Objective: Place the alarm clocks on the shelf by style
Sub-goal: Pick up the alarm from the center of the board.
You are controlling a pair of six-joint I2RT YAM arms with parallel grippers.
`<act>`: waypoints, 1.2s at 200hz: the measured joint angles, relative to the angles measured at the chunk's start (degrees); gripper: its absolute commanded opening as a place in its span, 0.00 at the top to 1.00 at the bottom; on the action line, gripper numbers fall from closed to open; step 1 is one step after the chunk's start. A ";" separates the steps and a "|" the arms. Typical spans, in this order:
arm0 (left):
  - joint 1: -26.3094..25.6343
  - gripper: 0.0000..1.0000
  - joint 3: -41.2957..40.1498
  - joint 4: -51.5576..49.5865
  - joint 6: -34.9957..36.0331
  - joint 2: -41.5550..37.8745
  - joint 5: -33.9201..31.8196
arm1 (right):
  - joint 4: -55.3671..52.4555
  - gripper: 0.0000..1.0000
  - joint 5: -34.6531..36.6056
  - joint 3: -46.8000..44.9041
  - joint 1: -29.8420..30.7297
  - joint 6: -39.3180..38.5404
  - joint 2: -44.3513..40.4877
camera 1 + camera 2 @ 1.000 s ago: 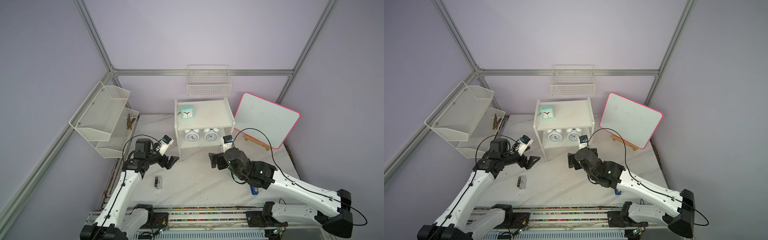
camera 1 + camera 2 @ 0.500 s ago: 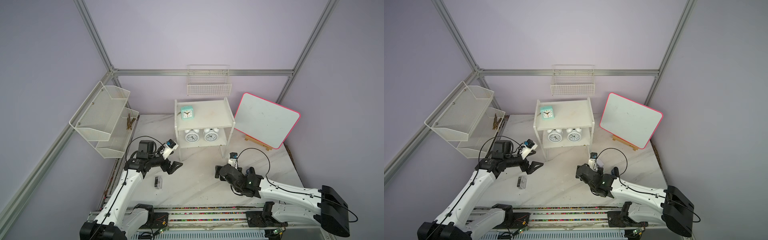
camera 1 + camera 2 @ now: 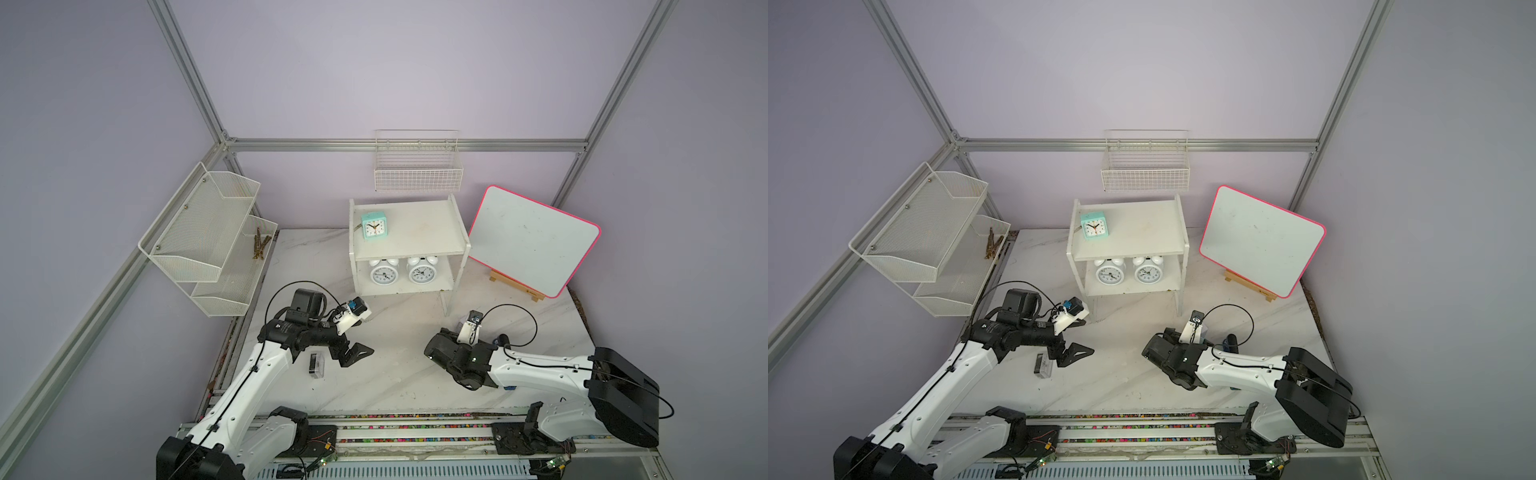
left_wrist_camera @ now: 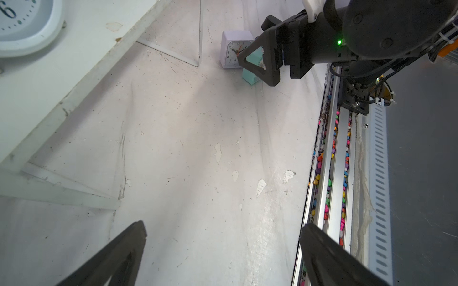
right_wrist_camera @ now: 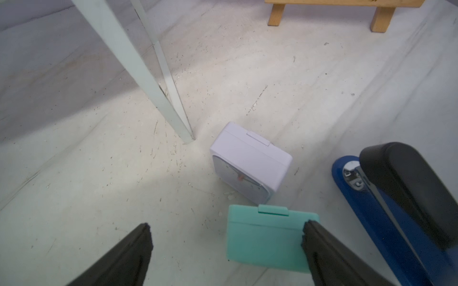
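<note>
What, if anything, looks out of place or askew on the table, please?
The mint clock by the right gripper seems to lie flat with no dial showing, while the lilac clock beside it stands upright. A blue stapler lies next to them, and the tabletop shows chipped patches.

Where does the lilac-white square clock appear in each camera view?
Top views: cannot be made out in either; the right arm covers that spot.
Left wrist: the lilac-white clock stands in the distance, partly behind that arm.
Right wrist: the clock is at centre, just beyond the mint green clock.
Shared landmark: the shelf's front leg, its foot beside the clock.
</note>
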 measured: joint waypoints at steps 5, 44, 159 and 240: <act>0.00 0.00 -0.02 -0.02 0.11 0.00 0.00 | -0.07 0.01 0.26 0.00 0.00 0.24 0.13; -0.35 0.00 -0.11 -0.15 0.66 0.00 0.04 | -0.74 0.01 0.59 -0.04 0.00 1.03 -0.35; -0.68 0.00 -0.28 -0.17 1.99 1.40 0.02 | -5.22 0.00 1.81 -2.95 -0.07 2.16 -7.78; -1.01 0.00 -0.28 -0.15 2.08 1.49 -0.13 | -0.57 0.05 -0.26 -4.92 -0.94 2.38 0.72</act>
